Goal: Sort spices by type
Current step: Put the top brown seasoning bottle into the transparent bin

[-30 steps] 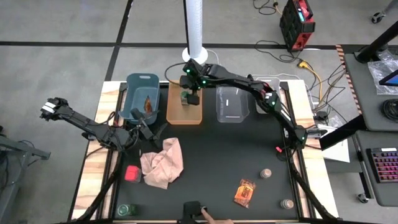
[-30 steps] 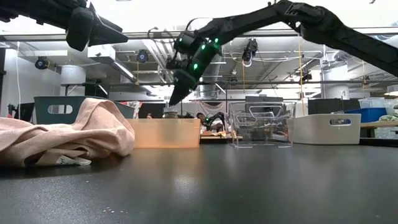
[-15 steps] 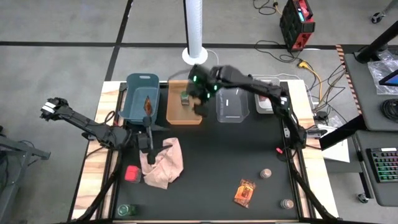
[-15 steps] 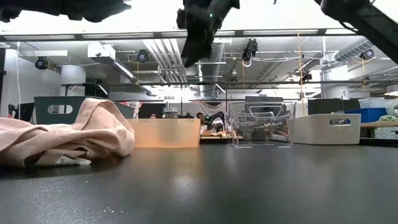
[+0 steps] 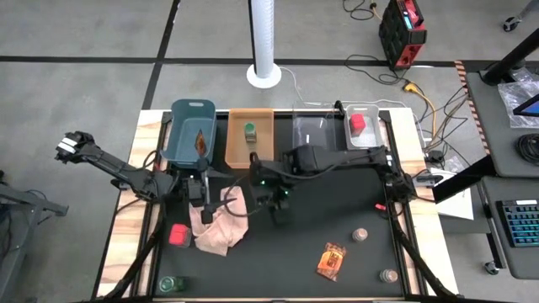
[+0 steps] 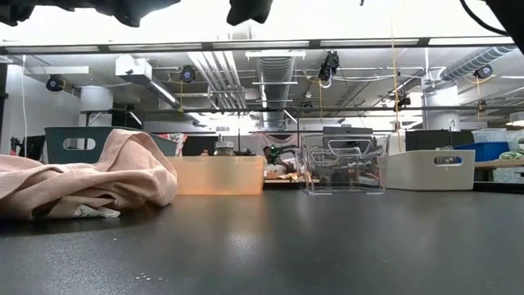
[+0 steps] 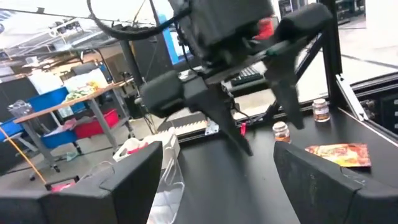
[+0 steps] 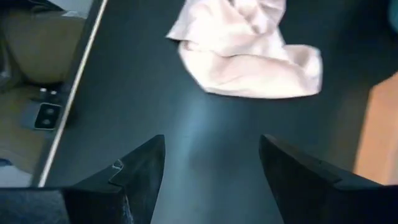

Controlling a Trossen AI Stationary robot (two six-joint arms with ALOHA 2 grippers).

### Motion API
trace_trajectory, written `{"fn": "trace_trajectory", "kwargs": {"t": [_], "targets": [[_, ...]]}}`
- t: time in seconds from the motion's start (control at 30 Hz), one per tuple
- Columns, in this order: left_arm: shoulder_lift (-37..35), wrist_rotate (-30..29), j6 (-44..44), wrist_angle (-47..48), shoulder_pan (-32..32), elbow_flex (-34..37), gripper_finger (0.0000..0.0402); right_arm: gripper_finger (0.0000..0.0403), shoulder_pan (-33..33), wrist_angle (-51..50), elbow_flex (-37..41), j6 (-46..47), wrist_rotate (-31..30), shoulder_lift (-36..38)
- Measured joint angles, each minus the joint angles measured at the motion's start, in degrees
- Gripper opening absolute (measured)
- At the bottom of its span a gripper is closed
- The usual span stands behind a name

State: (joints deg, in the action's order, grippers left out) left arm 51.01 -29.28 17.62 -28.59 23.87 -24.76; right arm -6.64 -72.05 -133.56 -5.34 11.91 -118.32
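Note:
My right gripper (image 5: 274,202) (image 8: 211,174) hangs open over the middle of the black table, just right of the pink cloth (image 5: 221,220) (image 8: 249,50). My left gripper (image 5: 200,190) (image 7: 217,180) is open too, at the cloth's far left corner, touching nothing. One green-capped jar (image 5: 250,131) stands in the orange bin (image 5: 250,156). An orange foil packet (image 5: 200,141) lies in the blue bin, and a red box (image 5: 358,122) in the white bin. On the table lie a red box (image 5: 178,234), a green-capped jar (image 5: 171,284), a foil packet (image 5: 331,259) (image 7: 339,154) and two tan-lidded jars (image 5: 360,234) (image 5: 388,275).
Four bins line the far edge: blue (image 5: 181,143), orange, clear (image 5: 313,139), white (image 5: 367,139). The crumpled pink cloth takes up the left centre of the table (image 5: 337,202). The loose spices sit along the near edge, left and right.
My right gripper has risen from the orange bin, where the green-capped jar stays standing, and has swung toward the near edge to the table's middle, beside the pink cloth. In the low view it has gone up out of the picture.

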Motion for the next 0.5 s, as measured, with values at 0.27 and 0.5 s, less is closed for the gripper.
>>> {"fn": "trace_trajectory", "kwargs": {"t": [0.27, 0.5], "targets": [[0.64, 0.0, -0.57, 9.27, 1.16, -3.35, 0.0291, 0.0248, -0.62, 1.89, 6.59, 5.01, -5.13, 0.72], [1.88, -0.1, -1.2, 16.73, 1.25, -7.26, 0.0291, 0.0265, -2.22, 4.66, 15.42, 9.0, -8.85, 2.48]]}}
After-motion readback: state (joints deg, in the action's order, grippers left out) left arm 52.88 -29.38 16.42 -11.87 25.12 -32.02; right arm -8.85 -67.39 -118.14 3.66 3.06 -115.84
